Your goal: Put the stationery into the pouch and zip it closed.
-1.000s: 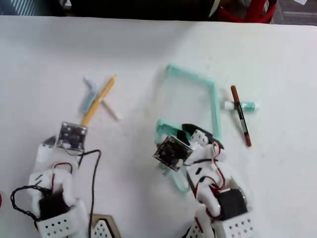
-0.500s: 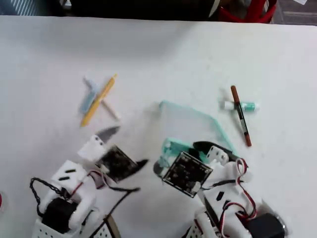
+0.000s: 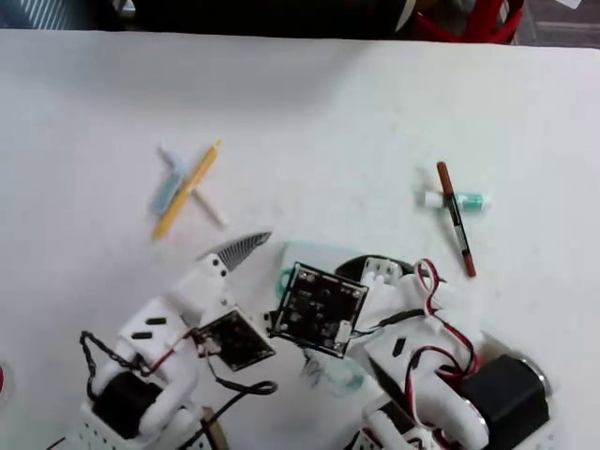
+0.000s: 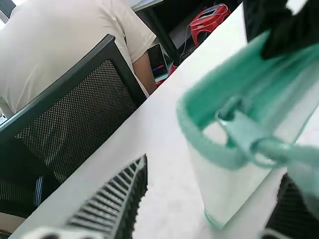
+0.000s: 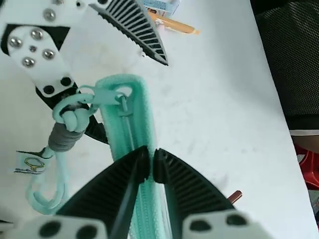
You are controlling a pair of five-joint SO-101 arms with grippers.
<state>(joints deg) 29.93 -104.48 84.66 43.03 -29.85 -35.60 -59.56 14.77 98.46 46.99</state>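
Note:
The clear pouch with teal zipper edging (image 3: 302,253) is lifted on edge near the table's front, largely under the right arm. My right gripper (image 5: 149,158) is shut on its zipper edge (image 5: 130,117). My left gripper (image 3: 267,267) stands open around the pouch's end, where the zipper pull (image 4: 243,140) and its teal cord loop (image 5: 70,112) hang; one ribbed finger (image 4: 117,201) is beside the pouch (image 4: 224,174). A yellow pen (image 3: 187,189), a light blue piece (image 3: 168,183) and a white piece (image 3: 210,209) lie crossed at the left. A brown pen (image 3: 456,220) crosses a green-and-white stick (image 3: 455,200) at the right.
A mesh-backed chair (image 4: 75,114) and a seated person are beyond the table's edge. Cables (image 3: 234,384) trail from both arms near the front edge. Bare white tabletop (image 3: 309,112) spreads across the middle and far side.
The right arm pulled the pouch toward the front edge and raised it on edge. The left arm swung right from the yellow pen to the pouch's zipper end.

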